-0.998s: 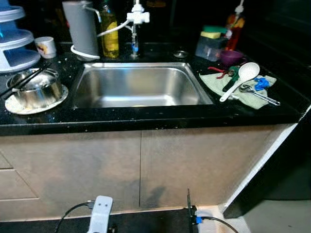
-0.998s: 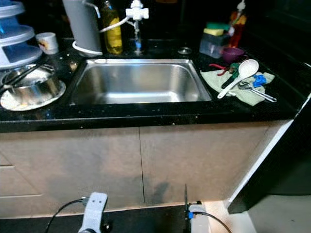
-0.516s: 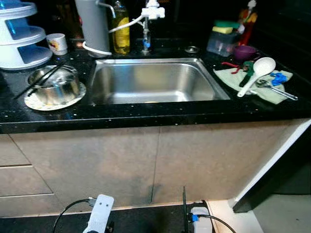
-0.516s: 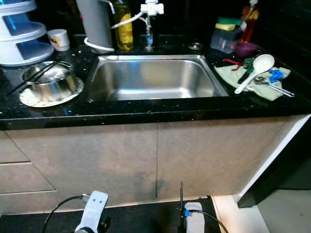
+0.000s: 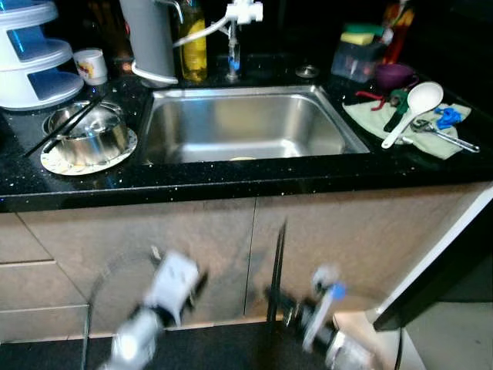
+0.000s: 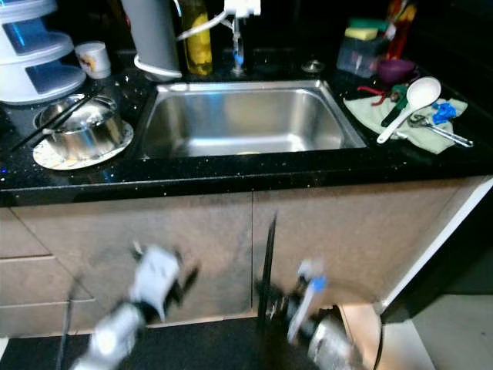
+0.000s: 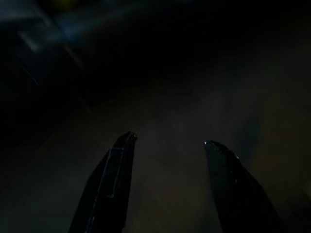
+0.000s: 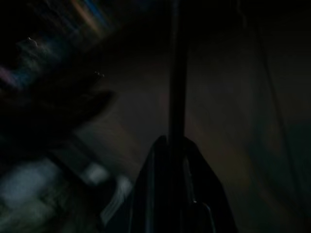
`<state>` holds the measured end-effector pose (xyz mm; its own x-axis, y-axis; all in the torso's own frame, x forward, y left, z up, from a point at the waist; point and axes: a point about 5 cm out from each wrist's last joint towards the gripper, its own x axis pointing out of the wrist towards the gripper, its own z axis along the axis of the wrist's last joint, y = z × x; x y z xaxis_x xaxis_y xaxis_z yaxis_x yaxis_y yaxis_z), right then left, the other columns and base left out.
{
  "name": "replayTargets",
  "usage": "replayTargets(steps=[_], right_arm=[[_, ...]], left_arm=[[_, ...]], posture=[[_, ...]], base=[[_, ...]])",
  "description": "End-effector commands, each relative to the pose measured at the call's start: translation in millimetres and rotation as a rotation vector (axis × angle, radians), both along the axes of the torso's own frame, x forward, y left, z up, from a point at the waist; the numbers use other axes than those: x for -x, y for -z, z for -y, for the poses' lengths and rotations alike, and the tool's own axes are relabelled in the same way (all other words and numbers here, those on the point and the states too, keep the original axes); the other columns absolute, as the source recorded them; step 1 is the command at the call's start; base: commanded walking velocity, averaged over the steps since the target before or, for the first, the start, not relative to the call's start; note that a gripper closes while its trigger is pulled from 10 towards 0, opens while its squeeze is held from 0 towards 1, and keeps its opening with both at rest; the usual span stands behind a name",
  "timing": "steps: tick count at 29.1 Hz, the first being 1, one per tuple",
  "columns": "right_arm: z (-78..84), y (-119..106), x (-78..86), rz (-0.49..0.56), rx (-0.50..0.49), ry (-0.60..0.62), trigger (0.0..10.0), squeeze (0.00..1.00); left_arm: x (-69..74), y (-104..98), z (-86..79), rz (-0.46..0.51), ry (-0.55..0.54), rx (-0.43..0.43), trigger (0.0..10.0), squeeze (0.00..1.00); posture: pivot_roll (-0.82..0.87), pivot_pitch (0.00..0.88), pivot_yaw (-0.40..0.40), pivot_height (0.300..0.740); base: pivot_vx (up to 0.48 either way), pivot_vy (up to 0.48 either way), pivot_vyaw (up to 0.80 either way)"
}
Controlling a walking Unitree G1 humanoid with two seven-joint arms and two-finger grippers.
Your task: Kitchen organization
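Both arms blur low before the cabinet: left hand [image 7: 167, 145] spread open, right hand [image 8: 170, 145] pinched on a thin chopstick [image 5: 276, 266], likely bound for the desk [image 5: 231, 173] bowl [image 5: 86, 137] at ten o'clock.

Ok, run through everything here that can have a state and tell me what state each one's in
Sink: basin looks bare, no water running.
Steel bowl: upright on a plate, chopsticks across its rim.
White ladle: lying on the green cloth.
Cabinet doors: shut.
Left gripper: open, holding nothing, low before the cabinet.
Right gripper: shut on a thin dark rod.
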<state>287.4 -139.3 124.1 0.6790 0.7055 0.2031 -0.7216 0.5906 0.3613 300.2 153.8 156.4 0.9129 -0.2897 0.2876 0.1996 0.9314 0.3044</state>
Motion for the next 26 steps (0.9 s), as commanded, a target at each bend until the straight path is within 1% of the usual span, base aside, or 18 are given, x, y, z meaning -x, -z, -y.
replayTargets(steps=[1,2,3,4,6,7,9,10,11,12,13,14,15,16,17,19,23,26], right_arm=[[0.5,-44.9,-0.5,0.096,-0.114,-0.133,10.0,0.00],[0.5,-44.9,-0.5,0.096,-0.114,-0.133,10.0,0.00],[0.7,-56.9,0.8,0.129,-0.132,-0.177,10.0,0.00],[0.7,-56.9,0.8,0.129,-0.132,-0.177,10.0,0.00],[1.8,-86.6,6.3,0.213,-0.181,-0.276,10.0,0.00],[1.8,-86.6,6.3,0.213,-0.181,-0.276,10.0,0.00],[2.7,-109.4,9.2,0.286,-0.215,-0.297,10.0,0.00],[4.2,-120.7,-1.2,0.334,-0.175,-0.167,10.0,0.00],[7.5,-131.6,-17.2,0.364,-0.134,0.015,10.0,0.00],[7.5,-131.6,-17.2,0.364,-0.134,0.015,10.0,0.00],[9.8,-139.1,-27.2,0.381,-0.111,0.137,10.0,0.00],[14.6,-145.1,-37.8,0.363,-0.110,0.262,10.0,0.00],[14.6,-145.1,-37.8,0.363,-0.110,0.262,10.0,0.00],[18.2,-149.1,-44.2,0.372,-0.102,0.348,10.0,0.00],[18.2,-149.1,-44.2,0.372,-0.102,0.348,10.0,0.00],[16.5,-157.3,-49.9,0.398,-0.084,0.432,10.0,0.00],[4.7,-161.3,-51.4,0.416,-0.045,0.451,10.0,0.00],[3.1,-162.0,-51.8,0.426,-0.045,0.478,10.0,0.00]], left_arm=[[-9.1,-37.8,-10.0,0.093,-0.016,0.039,10.0,0.00],[-9.1,-37.8,-10.0,0.093,-0.016,0.039,10.0,0.00],[-10.3,-49.1,-11.2,0.121,-0.015,0.047,10.0,0.00],[-10.3,-49.1,-11.2,0.121,-0.015,0.047,10.0,0.00],[-12.8,-72.7,-13.7,0.171,-0.022,0.081,10.0,0.00],[-12.8,-72.7,-13.7,0.171,-0.022,0.081,10.0,0.00],[-13.6,-86.8,-14.0,0.186,-0.025,0.118,10.0,0.00],[-15.5,-90.1,-12.6,0.169,-0.031,0.112,10.0,0.00],[-19.9,-93.4,-12.2,0.158,-0.069,0.089,10.0,0.00],[-19.9,-93.4,-12.2,0.158,-0.069,0.089,10.0,0.00],[-23.0,-95.6,-12.2,0.153,-0.099,0.070,10.0,0.00],[-25.9,-99.5,-10.0,0.138,-0.098,0.083,10.0,0.00],[-25.9,-99.5,-10.0,0.138,-0.098,0.083,10.0,0.00],[-30.4,-104.4,-7.5,0.133,-0.113,0.077,10.0,0.00],[-30.4,-104.4,-7.5,0.133,-0.113,0.077,10.0,0.00],[-38.5,-112.4,2.7,0.113,-0.099,0.067,10.0,0.00],[-41.9,-115.0,12.6,0.082,-0.066,0.071,10.0,0.00],[-41.5,-114.6,16.0,0.076,-0.046,0.066,10.0,0.00]], posture=[[-0.05,0.129,-0.023,0.740],[-0.05,0.129,-0.023,0.740],[-0.05,0.128,-0.022,0.740],[-0.05,0.128,-0.022,0.740],[-0.05,0.124,-0.021,0.740],[-0.05,0.124,-0.021,0.740],[-0.05,0.122,-0.023,0.740],[-0.05,0.122,-0.022,0.740],[-0.05,0.122,-0.023,0.740],[-0.05,0.122,-0.023,0.740],[-0.05,0.122,-0.023,0.740],[-0.05,0.122,-0.021,0.740],[-0.05,0.122,-0.021,0.740],[-0.05,0.122,-0.021,0.740],[-0.05,0.122,-0.021,0.740],[-0.05,0.123,-0.022,0.740],[-0.05,0.123,-0.022,0.740],[-0.04,0.123,-0.023,0.740]], base=[[0.000,0.000,0.00],[0.000,0.000,0.00],[0.000,0.000,0.00],[0.000,0.000,0.00],[0.000,0.000,0.00],[0.000,0.000,0.00],[0.000,0.000,0.00],[0.000,0.000,0.00],[0.000,0.000,0.00],[0.000,0.000,0.00],[0.000,0.000,0.00],[0.000,0.000,0.00],[0.000,0.000,0.00],[0.000,0.000,0.00],[0.000,0.000,0.00],[0.000,0.000,0.00],[0.000,0.000,0.00],[0.000,0.000,0.00]])
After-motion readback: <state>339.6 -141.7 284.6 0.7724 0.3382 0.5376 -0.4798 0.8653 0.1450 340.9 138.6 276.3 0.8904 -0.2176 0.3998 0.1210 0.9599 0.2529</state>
